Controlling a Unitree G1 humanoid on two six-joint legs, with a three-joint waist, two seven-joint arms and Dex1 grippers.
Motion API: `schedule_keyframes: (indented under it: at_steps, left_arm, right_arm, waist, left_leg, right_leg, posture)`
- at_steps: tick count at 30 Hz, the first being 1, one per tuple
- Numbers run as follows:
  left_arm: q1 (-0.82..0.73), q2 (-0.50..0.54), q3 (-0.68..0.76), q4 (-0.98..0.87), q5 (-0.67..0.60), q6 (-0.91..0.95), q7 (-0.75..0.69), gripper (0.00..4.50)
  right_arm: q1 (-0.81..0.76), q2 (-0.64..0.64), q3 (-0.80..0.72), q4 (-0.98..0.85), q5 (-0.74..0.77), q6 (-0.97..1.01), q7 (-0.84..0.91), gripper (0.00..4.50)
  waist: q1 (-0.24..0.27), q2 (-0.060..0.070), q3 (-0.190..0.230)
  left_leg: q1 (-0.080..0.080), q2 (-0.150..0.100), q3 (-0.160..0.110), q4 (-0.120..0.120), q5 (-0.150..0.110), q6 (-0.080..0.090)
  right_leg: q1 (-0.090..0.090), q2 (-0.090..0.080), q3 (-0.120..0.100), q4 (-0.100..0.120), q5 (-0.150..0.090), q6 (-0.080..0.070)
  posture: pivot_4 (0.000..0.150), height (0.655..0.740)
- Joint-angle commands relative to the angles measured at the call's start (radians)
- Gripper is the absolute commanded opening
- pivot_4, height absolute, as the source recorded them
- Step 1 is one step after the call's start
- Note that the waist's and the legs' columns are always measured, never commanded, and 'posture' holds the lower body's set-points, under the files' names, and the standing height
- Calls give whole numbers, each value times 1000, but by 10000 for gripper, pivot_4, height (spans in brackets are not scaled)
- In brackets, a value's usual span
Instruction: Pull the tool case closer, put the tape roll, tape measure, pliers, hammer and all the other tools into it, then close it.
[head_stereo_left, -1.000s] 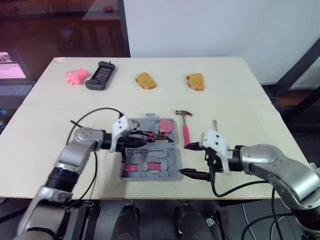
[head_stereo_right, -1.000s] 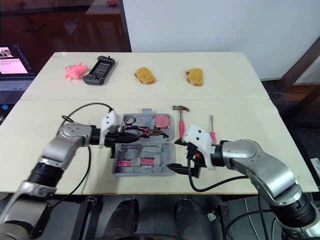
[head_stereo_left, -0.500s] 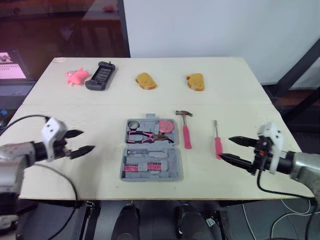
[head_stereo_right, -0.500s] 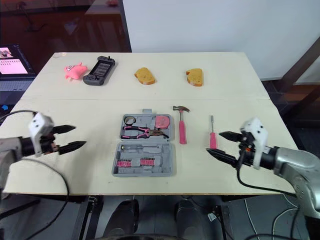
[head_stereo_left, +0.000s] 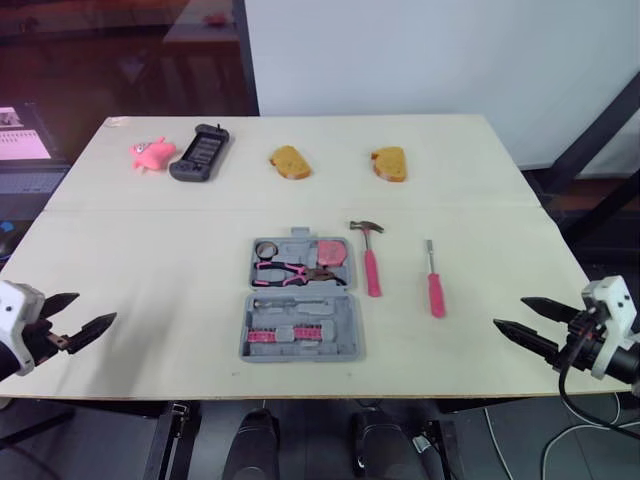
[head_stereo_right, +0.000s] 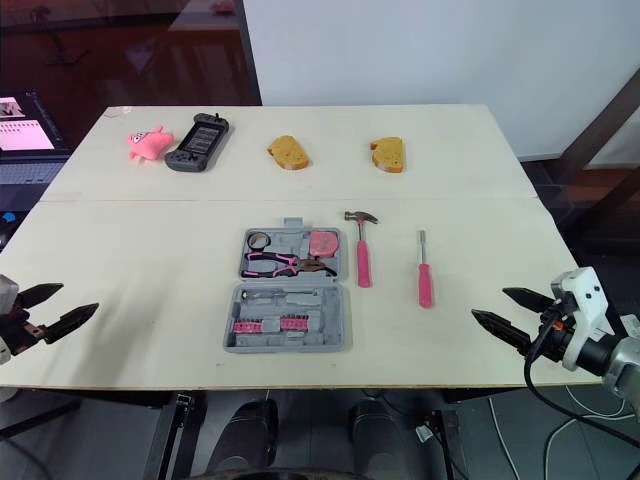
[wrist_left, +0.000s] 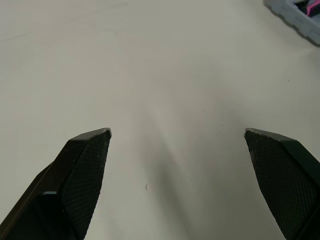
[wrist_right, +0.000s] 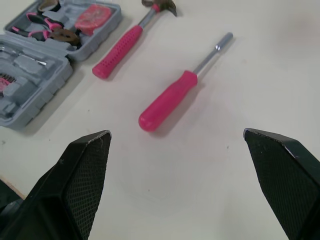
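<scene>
The grey tool case (head_stereo_left: 302, 300) lies open at the table's front middle. In its far half sit the tape roll (head_stereo_left: 266, 249), the pink tape measure (head_stereo_left: 333, 251) and the pink-handled pliers (head_stereo_left: 290, 271); pink bits line the near half. A pink-handled hammer (head_stereo_left: 371, 262) lies just right of the case, and a pink screwdriver (head_stereo_left: 435, 286) further right. My left gripper (head_stereo_left: 75, 317) stands open at the front left edge, far from the case. My right gripper (head_stereo_left: 521, 320) stands open at the front right edge, empty, with the screwdriver (wrist_right: 172, 97) and hammer (wrist_right: 125, 46) ahead of it.
Along the table's far side lie a pink pig toy (head_stereo_left: 151, 153), a black handset (head_stereo_left: 200, 151) and two pieces of bread (head_stereo_left: 291, 161) (head_stereo_left: 388, 162). The cream table (head_stereo_left: 150, 260) has bare surface on both sides of the case.
Both arms have drawn back from the case to the table's front corners. The left gripper, shut by the pliers a second ago, has opened. The pliers stay in the case.
</scene>
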Motion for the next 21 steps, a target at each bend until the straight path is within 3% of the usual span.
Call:
schedule_keyframes:
  at_steps: [1,5,10,13,16,21]
  left_arm:
    - [-19,12,-1,-69,-22,5,9,44704]
    - [-52,-21,-60,-266,-79,130,45,44704]
    - [-38,-71,-135,-496,-132,258,106,44704]
    - [-13,-98,-169,-603,-137,288,142,44704]
    - [25,-123,-177,-698,-154,337,188,44704]
    - [77,-138,-154,-777,-180,376,229,44704]
  right_arm:
    - [-32,-23,0,-37,13,17,-12,45000]
    - [-163,-10,135,-151,19,154,-136,45000]
    - [-380,43,356,-176,-98,188,-281,45000]
    - [-515,85,474,-105,-181,213,-348,45000]
    - [-702,171,581,76,-254,251,-403,45000]
    - [-890,264,647,309,-297,289,-398,45000]
  waist:
    - [0,-1,0]
    - [-3,-1,0]
    - [-7,-1,0]
    - [-5,0,0]
    - [-5,-1,0]
    - [-10,-1,0]
  left_leg:
    - [0,0,0,0,0,0]
    - [0,0,0,-1,0,0]
    - [0,0,0,-2,0,0]
    - [0,0,0,-3,0,0]
    - [-1,0,0,-3,0,0]
    - [-1,0,0,-3,1,0]
  right_leg:
    - [0,0,0,0,0,0]
    - [0,0,0,0,0,0]
    - [-1,1,1,0,2,4]
    - [-3,1,1,0,2,4]
    - [-3,1,1,1,2,4]
    - [-4,1,2,1,3,4]
  posture:
    - [1500,7400]
    - [1500,7400]
    - [1500,7400]
    - [1500,7400]
    - [1500,7400]
    - [1500,7400]
